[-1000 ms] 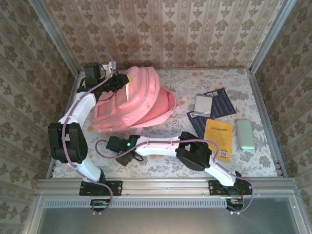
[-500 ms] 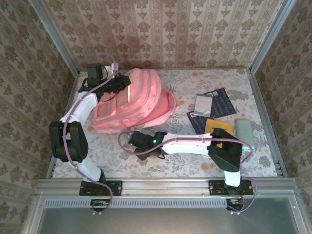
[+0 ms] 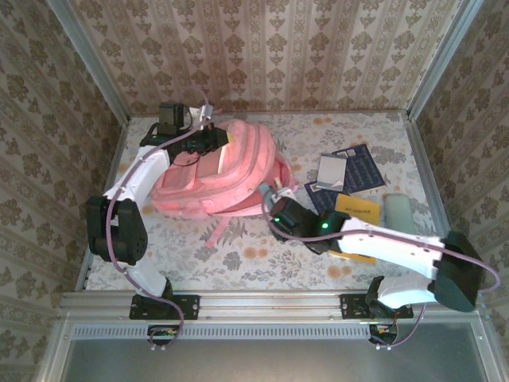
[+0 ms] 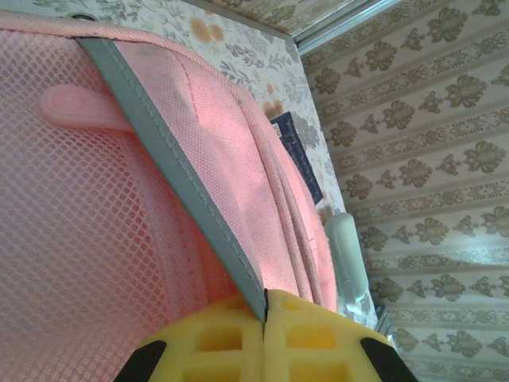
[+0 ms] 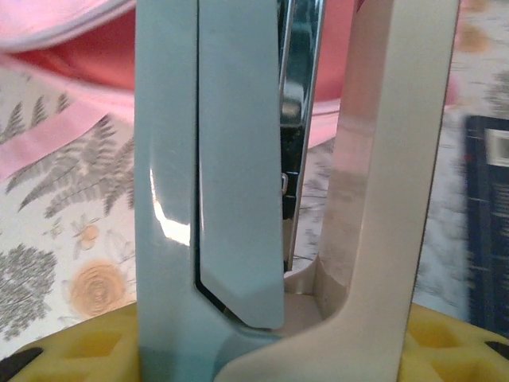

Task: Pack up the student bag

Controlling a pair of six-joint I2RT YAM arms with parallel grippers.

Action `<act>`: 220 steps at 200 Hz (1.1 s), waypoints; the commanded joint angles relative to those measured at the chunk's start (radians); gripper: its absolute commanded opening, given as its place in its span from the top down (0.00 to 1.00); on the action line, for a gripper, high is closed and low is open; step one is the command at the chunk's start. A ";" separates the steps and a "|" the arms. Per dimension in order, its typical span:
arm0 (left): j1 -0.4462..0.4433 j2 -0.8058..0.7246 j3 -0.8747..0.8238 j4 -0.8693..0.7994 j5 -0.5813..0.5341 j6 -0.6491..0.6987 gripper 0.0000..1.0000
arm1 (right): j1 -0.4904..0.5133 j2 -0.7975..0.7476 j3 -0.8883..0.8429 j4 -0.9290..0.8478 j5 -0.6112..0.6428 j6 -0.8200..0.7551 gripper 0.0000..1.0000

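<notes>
One student bag (image 3: 238, 167), left jaws clamped on its grey trim (image 4: 167, 159); right jaws clamping one pale-blue stapler (image 5: 167, 159).

Enclosure: three walls in beige damask-patterned wallpaper, back (image 3: 270, 48), left (image 3: 40, 119), right (image 3: 477, 103). Bare aluminium corner posts (image 3: 91, 64) angle up at both rear corners. Tabletop covered by pale floral-print cloth (image 3: 238, 263). Grooved aluminium rail (image 3: 270, 302) along near edge; grey panel (image 3: 270, 354) below. Light warm, diffuse, shadows soft.
</notes>
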 commanded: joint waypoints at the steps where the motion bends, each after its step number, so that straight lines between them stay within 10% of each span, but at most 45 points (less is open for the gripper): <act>1: -0.029 -0.002 0.104 -0.020 0.076 0.057 1.00 | -0.043 -0.112 -0.051 -0.030 0.075 0.039 0.56; 78: -0.090 -0.028 0.189 -0.054 0.174 0.088 1.00 | -0.239 -0.206 -0.081 0.022 -0.037 0.029 0.56; 220: -0.059 -0.125 0.015 0.227 0.310 -0.036 1.00 | -0.386 0.518 0.330 0.486 -0.794 0.171 0.50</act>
